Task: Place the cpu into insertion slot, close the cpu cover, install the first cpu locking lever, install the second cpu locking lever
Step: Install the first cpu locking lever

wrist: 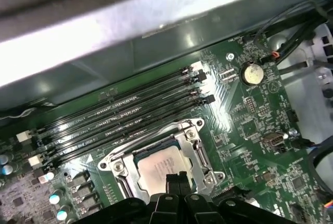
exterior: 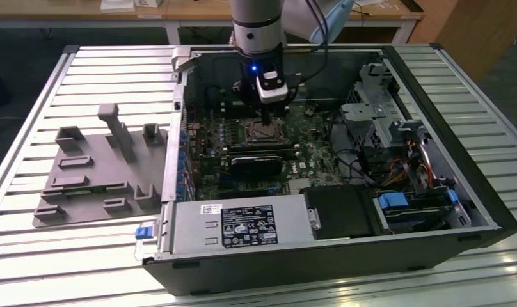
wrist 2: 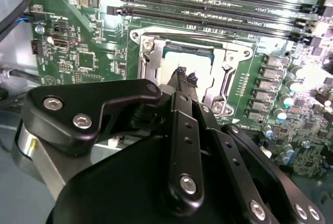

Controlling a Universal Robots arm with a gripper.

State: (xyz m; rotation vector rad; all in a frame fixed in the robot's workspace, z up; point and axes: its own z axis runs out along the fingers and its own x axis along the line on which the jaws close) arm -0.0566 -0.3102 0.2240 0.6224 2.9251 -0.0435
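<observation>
An open computer case (exterior: 463,211) lies on its side on a slatted metal table (exterior: 36,102), so the green motherboard (exterior: 318,160) faces up and the arm can come straight down onto it. To the exterior view's left of the case sits a grey fixture tray (exterior: 87,185) with upright posts, well apart from the work. The arm hangs over the far middle of the board, its gripper (wrist 2: 185,76) just above the insertion slot (wrist: 158,164), near the long black memory slots (wrist: 130,114). The cpu (wrist: 160,168) already lies flat in the socket, silver top up, framed by the cpu cover (wrist: 193,148), which appears to be down around it. The fingertips (wrist 2: 180,72) stand nearly together over the chip and hold nothing; whether they touch it I cannot tell.
</observation>
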